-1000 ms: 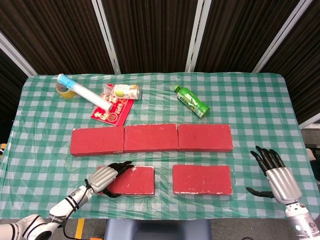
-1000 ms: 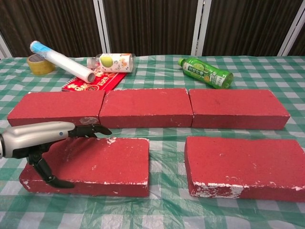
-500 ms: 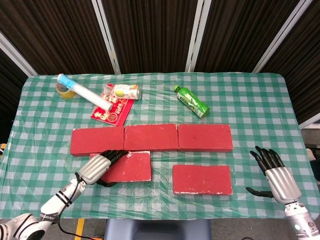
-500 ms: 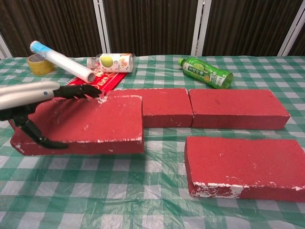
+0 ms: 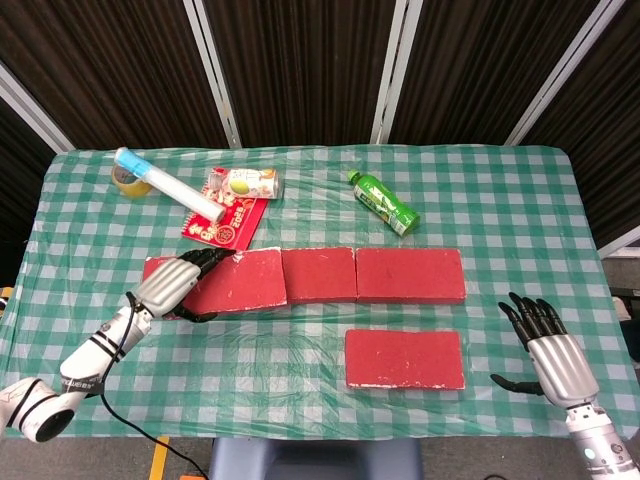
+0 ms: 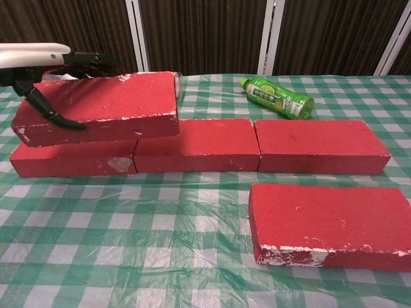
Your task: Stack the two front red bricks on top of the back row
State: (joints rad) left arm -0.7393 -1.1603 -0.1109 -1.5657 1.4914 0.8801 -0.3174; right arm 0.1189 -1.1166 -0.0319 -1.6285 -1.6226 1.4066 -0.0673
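My left hand (image 5: pixel 172 285) (image 6: pixel 48 64) grips the left end of a red brick (image 5: pixel 240 279) (image 6: pixel 106 102) and holds it in the air above the left part of the back row. That back row of three red bricks (image 5: pixel 408 274) (image 6: pixel 318 145) lies across the table's middle. The other front brick (image 5: pixel 404 358) (image 6: pixel 331 221) lies flat near the front right. My right hand (image 5: pixel 552 348) is held open in the air over the table's right front corner, apart from every brick; the chest view does not show it.
A green bottle (image 5: pixel 384 203) (image 6: pixel 277 97) lies behind the row. At the back left lie a tape roll (image 5: pixel 126 178), a white tube (image 5: pixel 170 186), a small bottle (image 5: pixel 246 183) and a red booklet (image 5: pixel 224 222). Green checked cloth (image 5: pixel 300 340) covers the table.
My left hand has lifted the front left brick off the cloth and carried it back and up, over the left of the back row. The right hand has stayed put.
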